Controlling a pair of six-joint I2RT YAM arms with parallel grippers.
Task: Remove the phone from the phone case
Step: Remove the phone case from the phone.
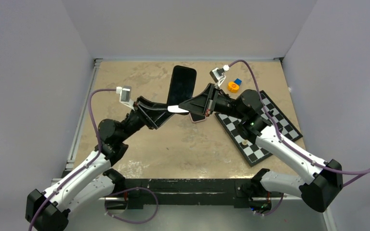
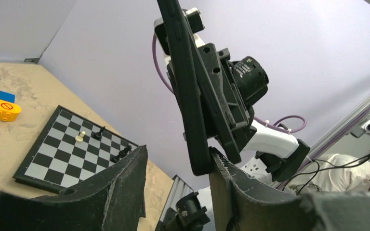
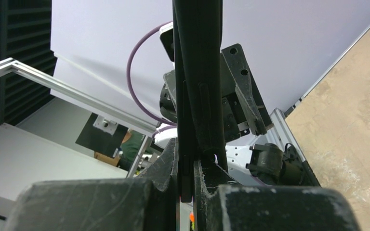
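Note:
The black phone in its case (image 1: 182, 85) is held upright above the table's middle. My right gripper (image 1: 192, 107) is shut on its lower edge. In the right wrist view the fingers (image 3: 187, 159) clamp a thin black slab (image 3: 180, 96), and a thicker black layer (image 3: 206, 72) lies just outside the right finger. I cannot tell for sure which layer is phone and which is case. My left gripper (image 1: 169, 109) is open. In the left wrist view (image 2: 178, 163) its right finger (image 2: 231, 178) touches the phone's lower end (image 2: 188, 106), and its left finger stands apart.
A chessboard (image 1: 260, 127) with a few pieces lies at the right in the top external view, but at the left in the left wrist view (image 2: 53, 159). An orange block (image 1: 233, 86) and a blue block (image 1: 237, 81) sit behind it. A pale object (image 1: 200, 119) shows under the right gripper.

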